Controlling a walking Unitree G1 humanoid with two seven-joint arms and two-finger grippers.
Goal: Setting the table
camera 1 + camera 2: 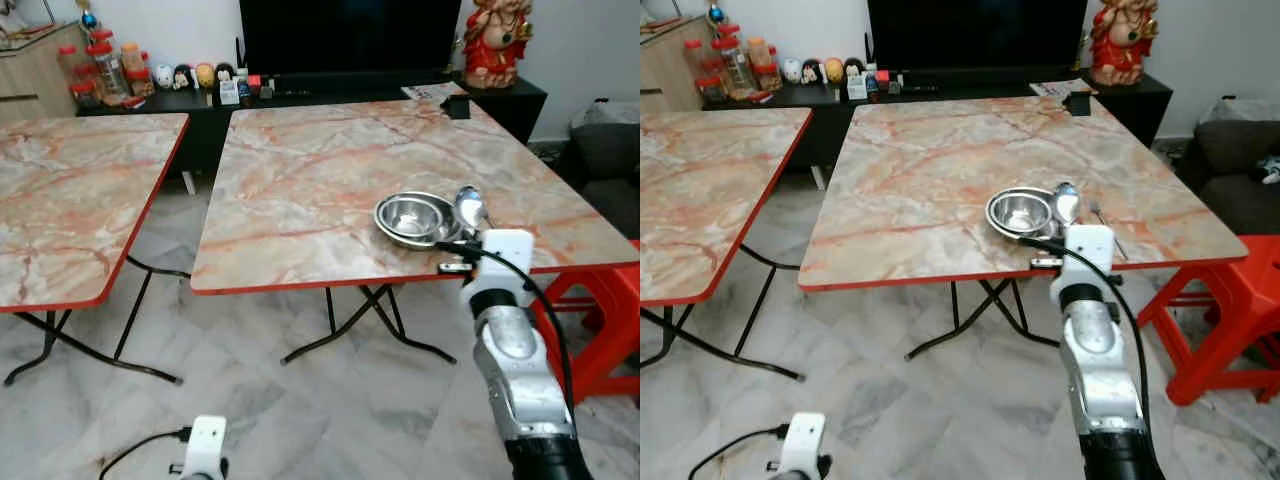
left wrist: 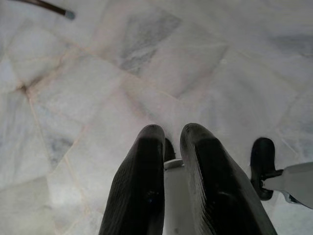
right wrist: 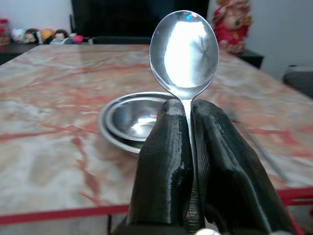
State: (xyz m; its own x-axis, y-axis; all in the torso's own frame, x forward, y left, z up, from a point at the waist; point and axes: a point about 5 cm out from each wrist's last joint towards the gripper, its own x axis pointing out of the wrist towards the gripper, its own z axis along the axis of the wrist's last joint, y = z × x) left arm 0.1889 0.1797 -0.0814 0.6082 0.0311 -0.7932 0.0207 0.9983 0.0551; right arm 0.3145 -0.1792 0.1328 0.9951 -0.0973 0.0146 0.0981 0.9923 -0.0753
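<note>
The right gripper [image 3: 188, 147] was up at the near edge of the marble-patterned folding table with the red rim [image 1: 300, 190], its two black fingers [image 3: 164, 166] pinched tight on the neck of a shiny steel spoon [image 3: 185, 51]. The spoon's bowl stood upright, poking out just beyond the fingertips, its polished face turned back toward the wrist. Right past the gripper, on the tabletop, sat a pair of nested round stainless-steel bowls [image 1: 415, 217], and the spoon hovered just beside their rim on the bowls' right side, apart from it as far as the wrist view showed. A thin metal utensil [image 1: 1102, 222] lay flat on the marble, further out on the same side; what kind it was, I couldn't tell.

The left gripper [image 2: 171, 171] hung low over the pale marble floor tiles [image 2: 98, 88], well apart from the action, its fingers nearly together with a narrow gap and nothing between them.

A second matching table [image 1: 70, 190] stood off beyond the left arm. A red plastic stool [image 1: 1230, 300] sat just outside the right arm.
</note>
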